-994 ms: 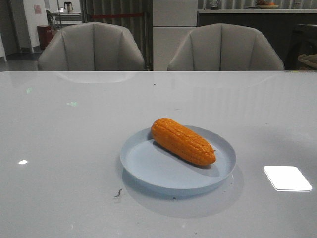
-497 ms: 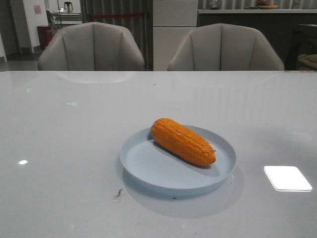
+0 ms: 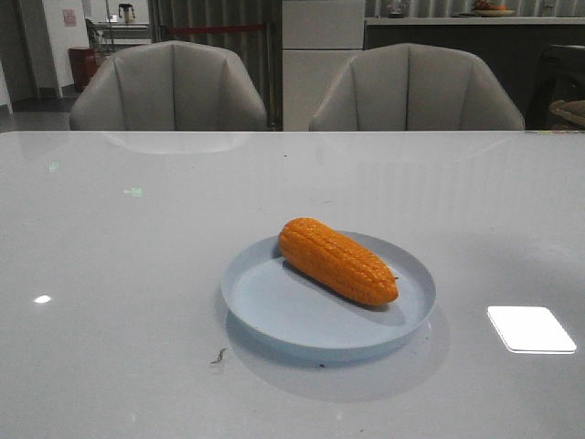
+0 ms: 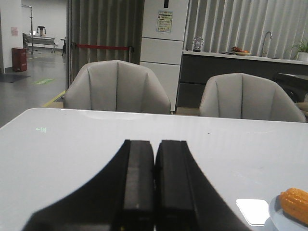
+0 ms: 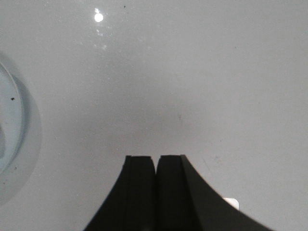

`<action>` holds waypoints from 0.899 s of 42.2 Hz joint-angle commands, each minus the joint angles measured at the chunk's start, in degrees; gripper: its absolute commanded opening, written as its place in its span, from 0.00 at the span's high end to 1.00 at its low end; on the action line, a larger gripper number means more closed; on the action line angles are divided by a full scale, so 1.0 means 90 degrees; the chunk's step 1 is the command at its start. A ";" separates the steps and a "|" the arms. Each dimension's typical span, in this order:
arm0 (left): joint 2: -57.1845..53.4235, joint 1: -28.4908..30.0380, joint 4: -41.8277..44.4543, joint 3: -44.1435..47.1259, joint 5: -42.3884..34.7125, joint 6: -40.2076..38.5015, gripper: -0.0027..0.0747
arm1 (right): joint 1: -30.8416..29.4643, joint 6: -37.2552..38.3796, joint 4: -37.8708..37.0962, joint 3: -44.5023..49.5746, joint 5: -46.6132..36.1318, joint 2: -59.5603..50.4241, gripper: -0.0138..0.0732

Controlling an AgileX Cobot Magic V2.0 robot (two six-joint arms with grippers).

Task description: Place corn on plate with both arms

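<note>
The orange corn (image 3: 337, 260) lies on its side inside the pale blue plate (image 3: 274, 311) in the middle of the table, its tapered end toward the right. Neither arm shows in the front view. In the left wrist view my left gripper (image 4: 154, 143) is shut and empty above bare table, with the corn's end (image 4: 295, 204) and the plate's rim (image 4: 274, 217) far off to its side. In the right wrist view my right gripper (image 5: 155, 158) is shut and empty over bare table, and the plate's rim (image 5: 14, 120) shows at the frame edge.
The white glossy table (image 3: 137, 274) carries a bright light reflection (image 3: 530, 328) right of the plate and a small dark mark (image 3: 218, 356) near the plate's front left. Two grey chairs (image 3: 169, 87) stand behind the far edge.
</note>
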 commanded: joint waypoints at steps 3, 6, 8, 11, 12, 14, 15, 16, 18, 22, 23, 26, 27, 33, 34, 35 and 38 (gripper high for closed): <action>-0.0113 -0.0027 -0.0063 0.0249 -0.0570 -0.0053 0.85 | -0.0016 -0.0035 0.0131 -0.0160 -0.0354 -0.0655 0.81; -0.0113 -0.0027 -0.0063 0.0249 -0.0570 -0.0053 0.85 | -0.0016 -0.0035 0.0125 -0.0092 -0.0341 -0.0950 0.81; -0.0113 -0.0027 -0.0063 0.0249 -0.0570 -0.0053 0.85 | -0.0016 -0.0035 0.0125 -0.0015 -0.0341 -0.1169 0.81; -0.0113 -0.0027 -0.0063 0.0249 -0.0570 -0.0053 0.85 | -0.0016 -0.0035 0.0105 0.0224 -0.0335 -0.1541 0.81; -0.0113 -0.0027 -0.0063 0.0249 -0.0570 -0.0053 0.85 | -0.0016 -0.0035 0.0105 0.0311 -0.0335 -0.1616 0.81; -0.0113 -0.0027 -0.0063 0.0249 -0.0570 -0.0053 0.85 | -0.0016 -0.0035 0.0105 0.0552 -0.0335 -0.1933 0.81; -0.0113 -0.0027 -0.0063 0.0249 -0.0570 -0.0053 0.85 | -0.0016 -0.0035 0.0105 0.0671 -0.0342 -0.2015 0.81; -0.0113 -0.0027 -0.0063 0.0249 -0.0570 -0.0053 0.85 | -0.0016 -0.0035 0.0105 0.0793 -0.0357 -0.2186 0.81; -0.0113 -0.0027 -0.0063 0.0249 -0.0570 -0.0053 0.85 | -0.0016 -0.0035 0.0105 0.1100 -0.0413 -0.2480 0.81; -0.0113 -0.0027 -0.0063 0.0249 -0.0570 -0.0053 0.85 | -0.0016 -0.0035 0.0105 0.1731 -0.0682 -0.3139 0.81; -0.0113 -0.0027 -0.0063 0.0249 -0.0570 -0.0053 0.85 | -0.0016 -0.0035 0.0105 0.1912 -0.0772 -0.3288 0.81; -0.0113 -0.0027 -0.0063 0.0249 -0.0570 -0.0053 0.85 | -0.0016 -0.0035 0.0188 0.2372 -0.1144 -0.3786 0.81; -0.0113 -0.0027 -0.0063 0.0249 -0.0570 -0.0053 0.85 | -0.0016 -0.0035 0.0228 0.2464 -0.1277 -0.3936 0.81; -0.0113 -0.0027 -0.0063 0.0249 -0.0570 -0.0053 0.85 | -0.0007 -0.0035 0.0676 0.3486 -0.2275 -0.4953 0.81; -0.0113 -0.0027 -0.0063 0.0249 -0.0570 -0.0053 0.85 | -0.0007 -0.0035 0.0786 0.3618 -0.2438 -0.5144 0.81; -0.0113 -0.0027 -0.0063 0.0249 -0.0570 -0.0053 0.85 | -0.0007 -0.0035 0.0859 0.3785 -0.2537 -0.5332 0.81; -0.0113 -0.0027 -0.0063 0.0249 -0.0570 -0.0053 0.85 | -0.0007 -0.0035 0.1153 0.4157 -0.2761 -0.5814 0.81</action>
